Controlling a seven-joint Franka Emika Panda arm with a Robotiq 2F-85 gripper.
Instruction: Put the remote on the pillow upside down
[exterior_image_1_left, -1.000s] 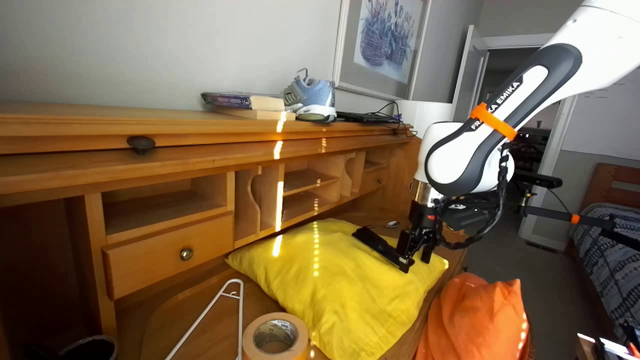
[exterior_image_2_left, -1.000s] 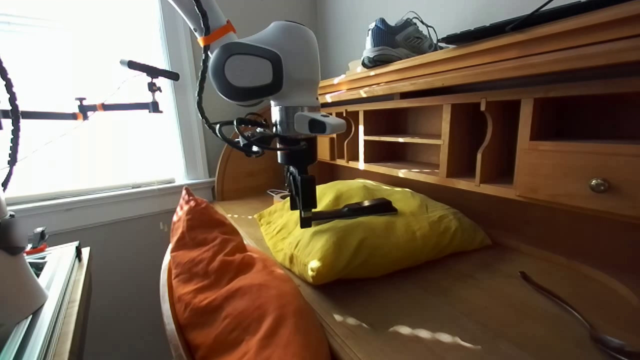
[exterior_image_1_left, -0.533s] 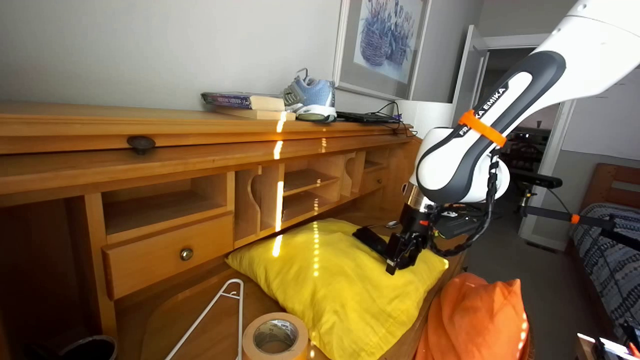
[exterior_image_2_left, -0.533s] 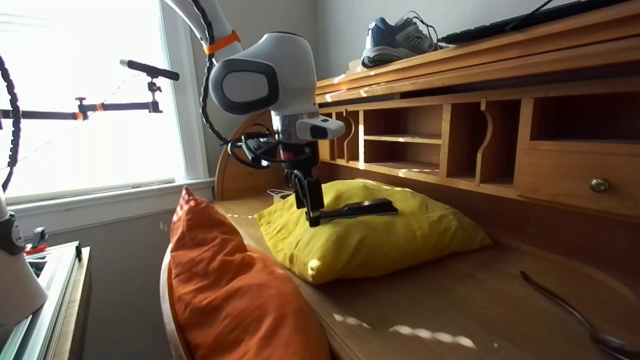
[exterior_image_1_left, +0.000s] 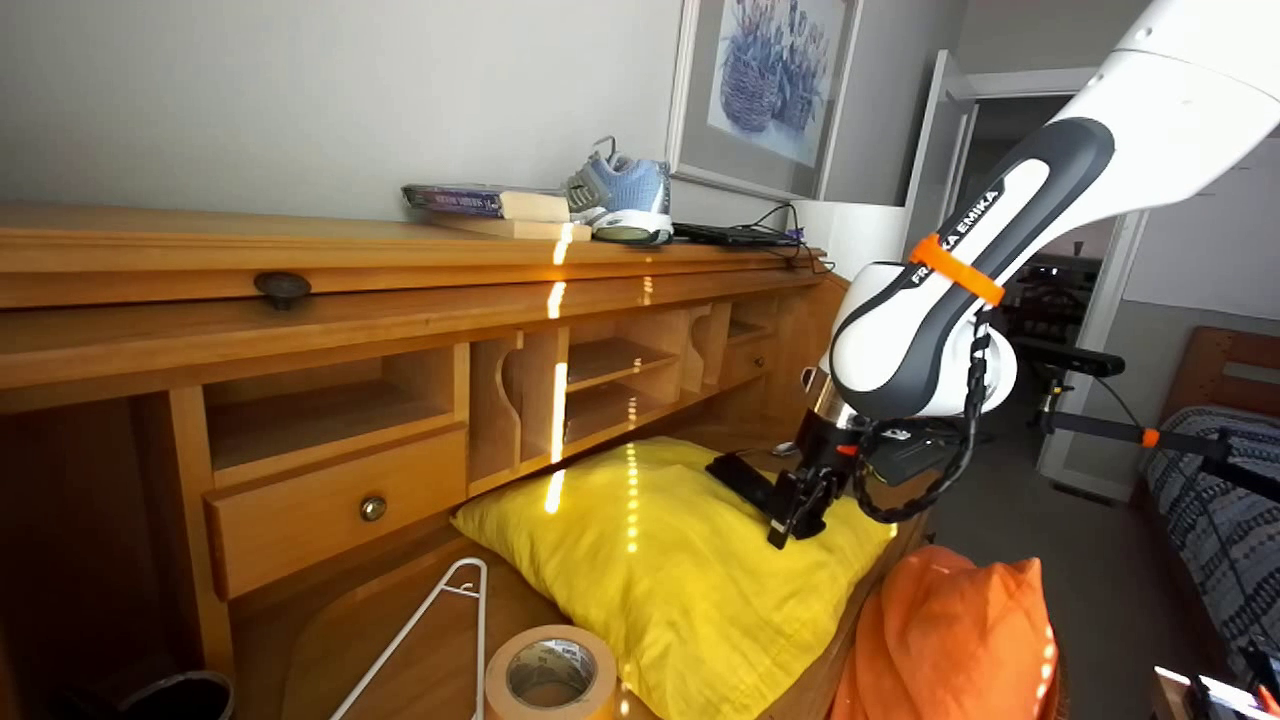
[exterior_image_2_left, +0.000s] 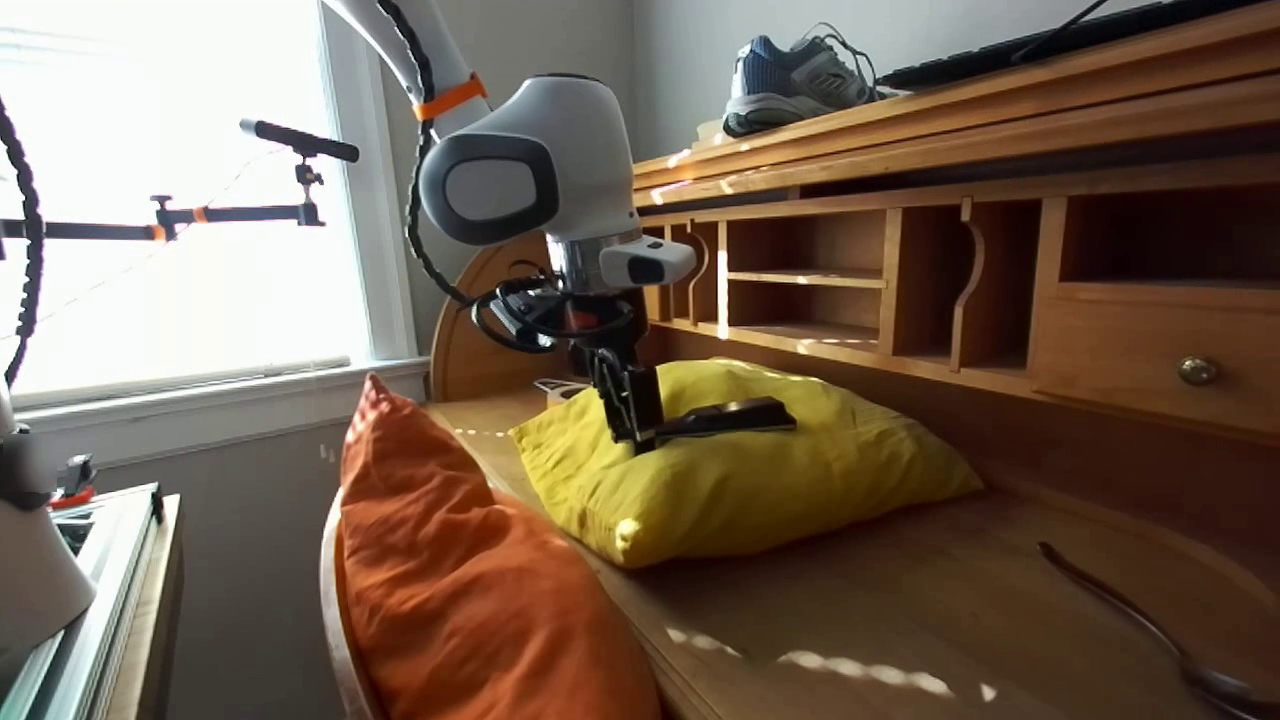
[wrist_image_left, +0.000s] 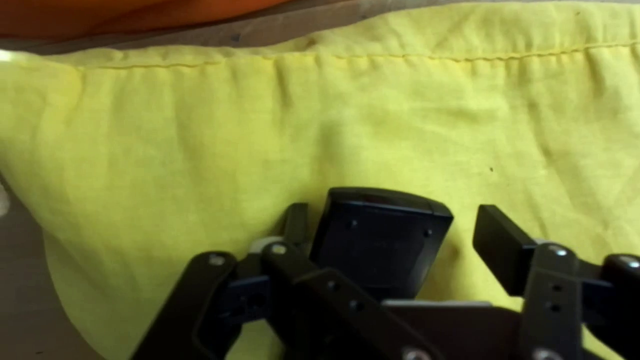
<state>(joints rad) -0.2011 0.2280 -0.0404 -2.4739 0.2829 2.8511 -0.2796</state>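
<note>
The black remote lies on the yellow pillow in both exterior views (exterior_image_1_left: 738, 480) (exterior_image_2_left: 740, 415). In the wrist view its near end (wrist_image_left: 382, 240) shows a smooth dark face with two small dots and no visible buttons. The yellow pillow (exterior_image_1_left: 670, 570) lies on the desk and fills most of the wrist view (wrist_image_left: 190, 150). My gripper (wrist_image_left: 395, 235) is open, with its fingers on either side of the remote's end. The left finger is close beside the remote; a gap shows at the right finger. In both exterior views the gripper (exterior_image_1_left: 795, 525) (exterior_image_2_left: 637, 435) is low over the pillow, tilted.
An orange pillow (exterior_image_1_left: 945, 635) stands by the desk's front edge, also in an exterior view (exterior_image_2_left: 480, 590). A tape roll (exterior_image_1_left: 595, 670) and white hanger (exterior_image_1_left: 410, 640) lie beside the yellow pillow. A spoon (exterior_image_2_left: 1120, 605) lies on the desk. Desk cubbies (exterior_image_2_left: 805, 275) rise behind.
My gripper has moved further over the remote's end and tilted, with most of the motion in the first half second. The remote and pillow have not visibly moved.
</note>
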